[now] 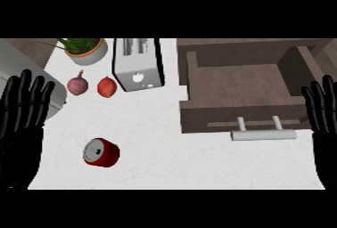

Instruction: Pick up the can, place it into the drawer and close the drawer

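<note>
The left hand [23, 120] and the right hand [322, 113] are sitting nearest the view, one at each side edge, both resting with fingers straight and pointing up, holding nothing. Between them the white counter [158, 133] is stretching away, and the red can [100, 152] is lying on its side on it, low and left of centre, just beside the left hand but apart from it, its silver end facing up and to the left. The wooden drawer [240, 84] is standing open at the upper right, with nothing showing inside it, and its pale bar handle [263, 134] is jutting toward the view near the right hand. Further back, a purplish onion [77, 85] and a reddish onion [106, 87] are lying side by side, next to a silver toaster [137, 64] and a potted plant [85, 48]. Judging by this layout, nothing of the task is done yet: the can is waiting untouched well apart from the drawer. Grasping it, carrying it across into the drawer and pushing the drawer closed are all remaining.
</note>
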Controlling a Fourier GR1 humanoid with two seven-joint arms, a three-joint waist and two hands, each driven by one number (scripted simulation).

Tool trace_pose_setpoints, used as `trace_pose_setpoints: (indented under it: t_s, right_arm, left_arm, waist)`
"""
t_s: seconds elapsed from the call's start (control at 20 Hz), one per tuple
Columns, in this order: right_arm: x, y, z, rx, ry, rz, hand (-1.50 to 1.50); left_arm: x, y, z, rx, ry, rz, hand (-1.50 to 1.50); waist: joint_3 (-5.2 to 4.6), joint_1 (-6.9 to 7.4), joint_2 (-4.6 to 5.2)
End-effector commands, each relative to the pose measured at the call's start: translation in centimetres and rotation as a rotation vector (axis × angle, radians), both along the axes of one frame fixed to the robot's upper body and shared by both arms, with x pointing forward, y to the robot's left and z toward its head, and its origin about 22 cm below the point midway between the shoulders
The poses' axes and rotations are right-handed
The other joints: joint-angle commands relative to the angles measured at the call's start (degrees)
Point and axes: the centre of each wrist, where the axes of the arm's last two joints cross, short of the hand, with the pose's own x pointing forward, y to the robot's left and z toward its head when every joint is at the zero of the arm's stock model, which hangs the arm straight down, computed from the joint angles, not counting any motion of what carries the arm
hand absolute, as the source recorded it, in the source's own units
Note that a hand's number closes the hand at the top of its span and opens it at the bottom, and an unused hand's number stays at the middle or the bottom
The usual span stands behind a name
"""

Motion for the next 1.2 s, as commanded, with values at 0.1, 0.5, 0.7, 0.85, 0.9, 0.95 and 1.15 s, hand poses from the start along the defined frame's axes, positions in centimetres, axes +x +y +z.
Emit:
trace_pose_setpoints:
  t_s: [0.1, 0.5, 0.7, 0.85, 0.9, 0.95, 1.15]
  right_arm:
    - [0.3, 0.7, 0.5, 0.022, -0.033, 0.026, -1.50]
    - [-0.5, -0.8, -1.9, 0.038, 0.241, -0.086, -1.50]
    - [-1.8, 0.4, -1.3, 0.066, 0.252, -0.092, -1.50]
    - [-1.1, -1.3, -1.1, 0.036, 0.250, -0.099, -1.50]
    - [-1.6, -1.7, -2.5, 0.037, 0.285, -0.090, -1.50]
    - [-2.0, -2.5, -2.4, 0.035, 0.257, -0.107, -1.50]
    - [-2.8, -1.0, -1.7, 0.034, 0.261, -0.095, -1.50]
  left_arm:
    - [0.0, -2.2, 1.0, 0.033, -0.055, -0.528, -1.50]
    - [-1.5, 2.2, -0.4, 0.270, 0.239, -1.008, -1.50]
    - [-1.4, 7.4, 0.9, 0.278, 0.266, -1.056, -1.50]
    - [-0.9, 10.5, 0.3, 0.254, 0.252, -1.075, -1.50]
    - [-1.0, 11.3, -0.7, 0.239, 0.278, -1.058, -1.50]
    - [-0.6, 11.3, 0.0, 0.247, 0.291, -1.063, -1.50]
    - [0.5, 12.1, -0.2, 0.229, 0.330, -1.028, -1.50]
  waist:
    - [-2.99, -0.15, 0.20]
    - [-2.90, 1.09, 0.27]
    - [-2.84, 1.28, 0.06]
    - [-2.82, 1.38, 0.12]
    - [-2.81, 1.30, 0.13]
    - [-2.79, 1.13, 0.13]
    - [-2.80, 0.97, 0.14]
